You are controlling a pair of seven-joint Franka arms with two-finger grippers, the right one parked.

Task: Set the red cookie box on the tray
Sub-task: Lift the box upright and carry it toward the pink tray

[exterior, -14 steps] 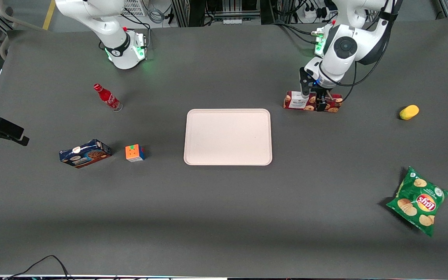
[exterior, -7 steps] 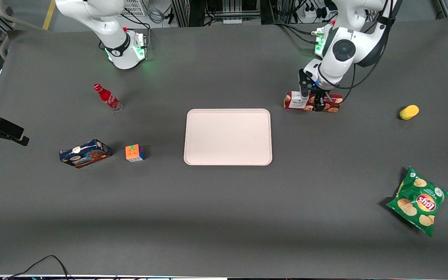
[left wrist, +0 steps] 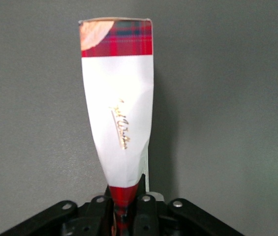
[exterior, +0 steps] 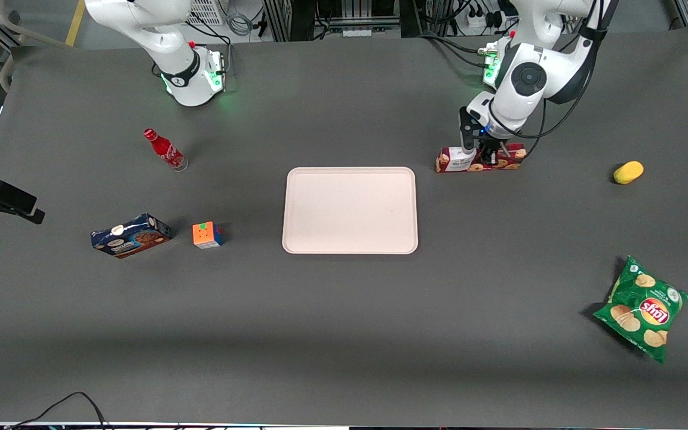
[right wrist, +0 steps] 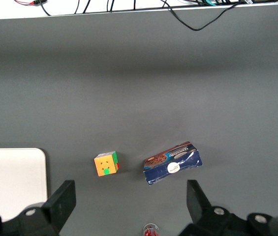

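Note:
The red cookie box (exterior: 480, 163) is a long slim tartan carton with a white label, lying on the table beside the tray, a little toward the working arm's end. My gripper (exterior: 488, 156) comes down on its middle and is shut on it. In the left wrist view the box (left wrist: 119, 108) runs away from the gripper (left wrist: 127, 211), its red middle pinched between the black fingers (left wrist: 146, 212). The tray (exterior: 350, 209) is a large pale pinkish-cream rectangle with nothing on it.
A yellow fruit (exterior: 627, 172) and a green chip bag (exterior: 642, 309) lie toward the working arm's end. A red bottle (exterior: 165, 149), a dark-blue cookie box (exterior: 131, 235) and a colour cube (exterior: 207, 235) lie toward the parked arm's end.
The gripper has settled lower onto the red cookie box and closed on it. The box now looks turned a little. Nothing else moved.

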